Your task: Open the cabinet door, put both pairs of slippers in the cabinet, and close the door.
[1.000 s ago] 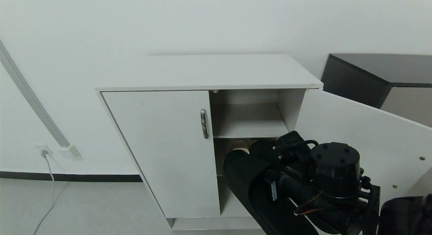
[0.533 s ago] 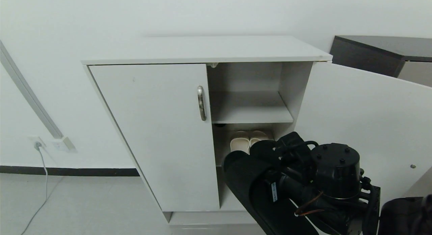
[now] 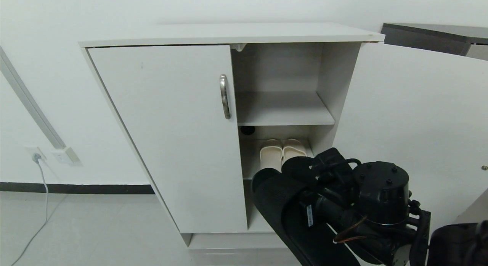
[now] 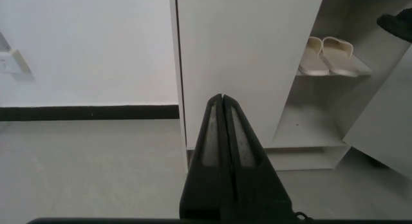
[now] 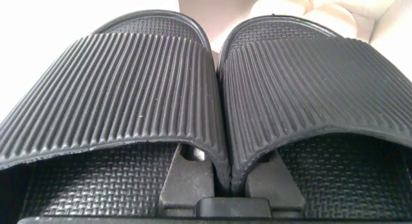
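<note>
The white cabinet (image 3: 228, 33) has its left door (image 3: 171, 136) closed and its right door (image 3: 411, 113) swung wide open. A pair of white slippers (image 3: 282, 151) lies on the middle shelf, also seen as white slippers (image 4: 330, 55). My right gripper (image 5: 230, 185) is shut on a pair of black slippers (image 5: 206, 89). It holds the black slippers (image 3: 278, 205) side by side just in front of the open compartment, below the white pair. My left gripper (image 4: 223, 114) is shut on nothing, low over the floor facing the closed door (image 4: 244, 56).
A metal handle (image 3: 225, 97) sits on the closed door's edge. The upper shelf (image 3: 284, 109) and the bottom compartment (image 3: 259, 220) lie behind the open side. A dark cabinet (image 3: 434, 35) stands behind the open door. A wall socket with cable (image 3: 36, 157) is at far left.
The head camera has shifted: the cabinet sits higher in the picture and the white slippers have come into view. My right gripper still holds the black slippers.
</note>
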Tool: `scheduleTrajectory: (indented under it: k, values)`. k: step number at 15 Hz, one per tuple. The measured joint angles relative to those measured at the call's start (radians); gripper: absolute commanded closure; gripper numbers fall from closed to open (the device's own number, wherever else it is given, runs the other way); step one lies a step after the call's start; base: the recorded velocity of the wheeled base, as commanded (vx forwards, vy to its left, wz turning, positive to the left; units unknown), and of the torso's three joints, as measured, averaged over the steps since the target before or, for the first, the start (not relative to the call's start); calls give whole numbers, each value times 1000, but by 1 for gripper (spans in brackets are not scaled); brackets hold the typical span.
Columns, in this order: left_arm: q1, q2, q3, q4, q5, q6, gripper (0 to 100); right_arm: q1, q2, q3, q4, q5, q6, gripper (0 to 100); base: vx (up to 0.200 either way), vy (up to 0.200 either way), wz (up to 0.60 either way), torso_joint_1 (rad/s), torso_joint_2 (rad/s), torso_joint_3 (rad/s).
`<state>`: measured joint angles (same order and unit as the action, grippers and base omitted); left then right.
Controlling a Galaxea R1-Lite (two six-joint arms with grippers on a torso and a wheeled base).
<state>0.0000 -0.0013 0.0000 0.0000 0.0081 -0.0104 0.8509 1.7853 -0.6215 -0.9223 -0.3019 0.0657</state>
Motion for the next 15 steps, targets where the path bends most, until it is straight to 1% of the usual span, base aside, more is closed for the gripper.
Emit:
scheduleTrajectory:
  k: [3, 5, 6, 8, 9, 11, 12, 13, 15]
  values:
    - [0, 0, 0, 0, -1, 0, 100, 1, 17, 24, -67, 1, -9, 100, 0, 0, 0, 0, 0, 0]
    - [0, 0, 0, 0, 0, 0, 100, 1, 45, 35, -156, -2, -34, 100, 0, 0, 0, 0, 0, 0]
    - [0, 0, 0, 0, 0, -1, 100, 1, 63, 37, -189, -12, -41, 100, 0, 0, 0, 0, 0, 0]
    - [0, 0, 0, 0, 0, 0, 100, 4, 95, 11, -173, -76, -46, 100, 0, 0, 0, 0, 0, 0]
    - [0, 0, 0, 0, -1, 0, 100, 9, 109, -16, -139, -113, -42, 100, 0, 0, 0, 0, 0, 0]
    - [0, 0, 0, 0, 0, 0, 100, 22, 126, -111, -9, -172, -6, 100, 0, 0, 0, 0, 0, 0]
    - [0, 0, 0, 0, -1, 0, 100, 30, 129, -159, 82, -186, 19, 100, 0, 0, 0, 0, 0, 0]
    - [0, 0, 0, 0, -1, 0, 100, 37, 127, -214, 211, -210, 53, 100, 0, 0, 0, 0, 0, 0]
    - [0, 0, 0, 0, -1, 0, 100, 52, 117, -346, 432, -286, 137, 100, 0, 0, 0, 0, 0, 0]
